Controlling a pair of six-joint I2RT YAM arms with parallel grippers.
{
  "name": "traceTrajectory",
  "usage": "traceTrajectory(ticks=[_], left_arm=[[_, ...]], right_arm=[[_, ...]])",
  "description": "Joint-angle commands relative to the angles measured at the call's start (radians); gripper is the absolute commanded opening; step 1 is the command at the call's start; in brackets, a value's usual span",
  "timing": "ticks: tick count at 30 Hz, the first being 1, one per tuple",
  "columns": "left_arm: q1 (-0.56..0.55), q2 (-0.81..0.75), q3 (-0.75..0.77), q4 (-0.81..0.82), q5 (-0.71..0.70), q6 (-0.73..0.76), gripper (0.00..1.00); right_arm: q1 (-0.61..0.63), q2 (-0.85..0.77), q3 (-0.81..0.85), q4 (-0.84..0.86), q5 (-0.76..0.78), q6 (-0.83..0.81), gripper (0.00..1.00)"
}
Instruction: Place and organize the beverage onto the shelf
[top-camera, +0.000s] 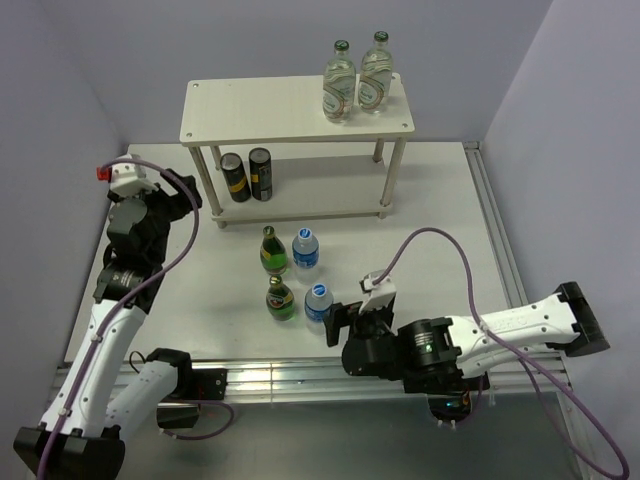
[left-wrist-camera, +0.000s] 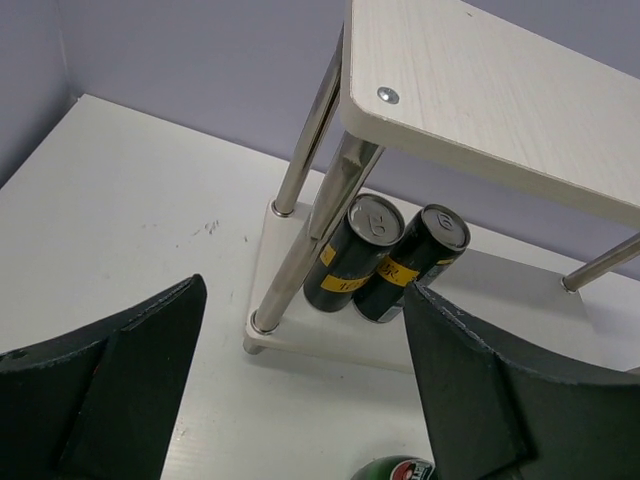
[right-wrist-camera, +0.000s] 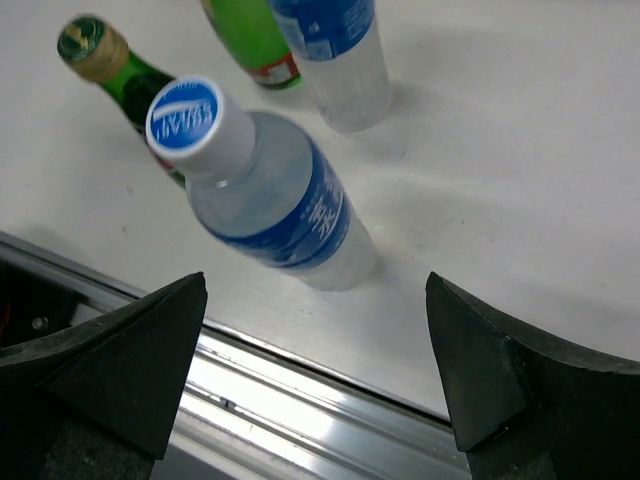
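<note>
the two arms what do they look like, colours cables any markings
Both arms have white links and black joints. A purple cable loops along the left arm, another along the right arm. The fingers are black wedges. A red tab sits by the left wrist.

White lettering on the water bottle cap (right-wrist-camera: 183, 115) and dark print on the yellow can bands (left-wrist-camera: 345, 284) are unreadable.

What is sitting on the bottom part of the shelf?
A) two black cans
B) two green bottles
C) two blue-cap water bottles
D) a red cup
A: two black cans with yellow labels stand side by side on the bottom board, and the clear bottles stand on the top one.
</note>
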Motion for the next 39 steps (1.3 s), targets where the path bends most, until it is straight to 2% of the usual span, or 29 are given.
traceTrajectory(ticks=[1,6,9,10,12,13,16,19,25,33,36,37,39], left_arm=[[0.003,0.044,0.080,-0.031,0.016,0.011,0.86],[0.003,0.019,0.061,-0.019,0.023,0.030,0.88],[0.003,0.012,0.058,-0.019,0.042,0.043,0.88],[0.003,0.010,0.058,-0.021,0.045,0.045,0.88],[0.003,0.010,0.061,-0.022,0.048,0.045,0.89],[0.003,0.009,0.063,-0.022,0.049,0.045,0.89],[0.003,0.004,0.058,-0.021,0.052,0.048,0.91],[0.003,-0.005,0.055,-0.018,0.046,0.050,0.92],[0.003,-0.005,0.052,-0.016,0.046,0.050,0.92],[0.002,-0.004,0.052,-0.013,0.055,0.048,0.92],[0.002,-0.002,0.052,-0.013,0.057,0.048,0.92],[0.002,-0.002,0.052,-0.013,0.059,0.047,0.92],[0.002,0.001,0.055,-0.014,0.059,0.048,0.92]], right_arm=[[0.074,0.071,0.048,-0.090,0.095,0.167,0.97],[0.102,0.186,0.066,-0.067,0.109,0.193,0.99],[0.101,0.191,0.005,0.049,0.115,0.135,1.00],[0.101,0.188,-0.018,0.148,0.109,0.104,1.00],[0.065,0.176,-0.088,0.242,0.087,0.020,1.00],[0.050,0.171,-0.113,0.358,0.072,-0.023,1.00],[-0.040,0.188,-0.181,0.546,0.011,-0.162,1.00],[-0.108,0.240,-0.196,0.660,-0.006,-0.250,1.00],[-0.182,0.365,-0.170,0.821,-0.022,-0.380,1.00],[-0.240,0.465,-0.179,0.977,0.020,-0.421,0.97],[-0.261,0.499,-0.198,1.045,0.038,-0.433,0.78],[-0.271,0.507,-0.205,1.060,0.043,-0.428,0.53],[-0.300,0.518,-0.213,1.096,0.052,-0.434,0.35]])
